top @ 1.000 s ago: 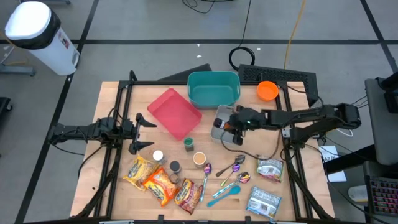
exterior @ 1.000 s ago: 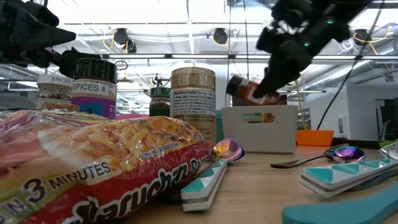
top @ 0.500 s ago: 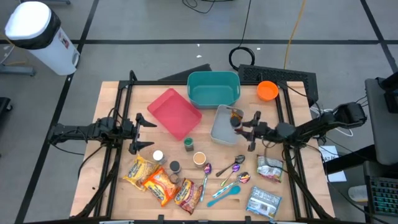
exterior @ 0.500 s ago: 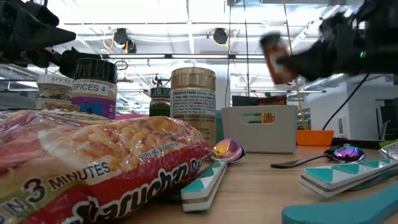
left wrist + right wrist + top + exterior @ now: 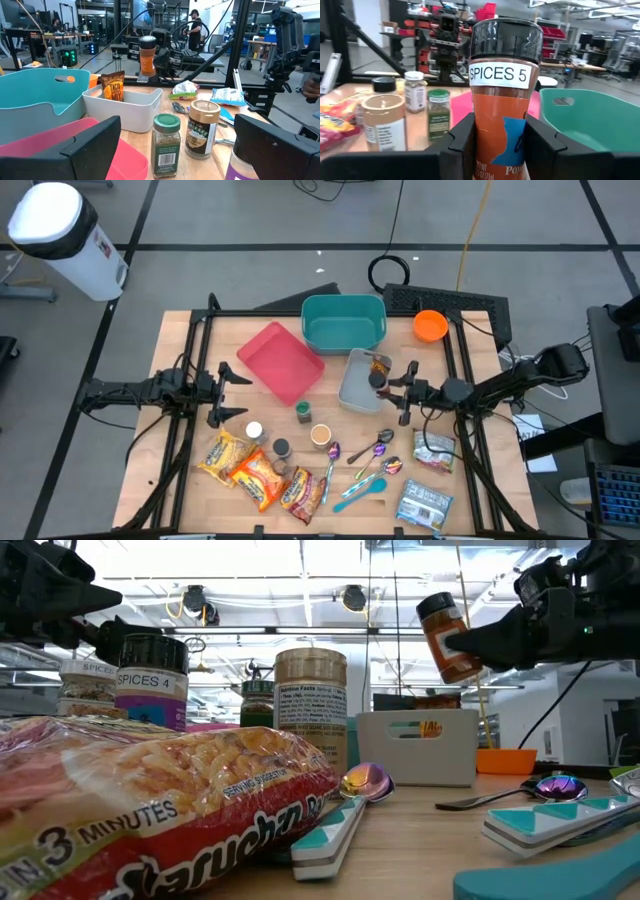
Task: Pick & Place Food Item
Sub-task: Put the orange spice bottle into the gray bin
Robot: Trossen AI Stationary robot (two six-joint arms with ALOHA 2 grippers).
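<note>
Now, your notes for this moment:

Right tool [image 5: 384,383]: pinching the spice jar [image 5: 449,637] across its body; you see both dark fingers [image 5: 461,142] pressed to its sides in the right wrist view, label "SPICES 5" facing the camera.
Spice jar position: in the air, nearly upright with a slight tilt, above the right edge of the grey bin [image 5: 358,380]; clear of the tabletop [image 5: 470,500].
Left tool [image 5: 226,393]: spread wide, holding nothing, waiting at the left side of the tabletop beside the pink tray [image 5: 280,360].
Hard to make out: from above, the jar shows mostly its dark lid, just left of the right tool; you only get a dark patch and a bit of orange. Its lower end is cut off in the right wrist view.
Also hidden: the inside of the grey bin in the low view, where only its front wall and the top of a packet show. The taco packet [image 5: 113,87] reads clearly only from the left wrist view.
Cut off: the noodle pack [image 5: 150,800] fills the low view's left and runs out of frame.
Change since a second ago: the right arm has pulled back from over the bin toward the right, and the jar has gone from held tipped over low above the bin to nearly upright and higher.
Change since half a second ago: almost none; arm and jar sit in about the same place.
Left arm: unchanged throughout.
</note>
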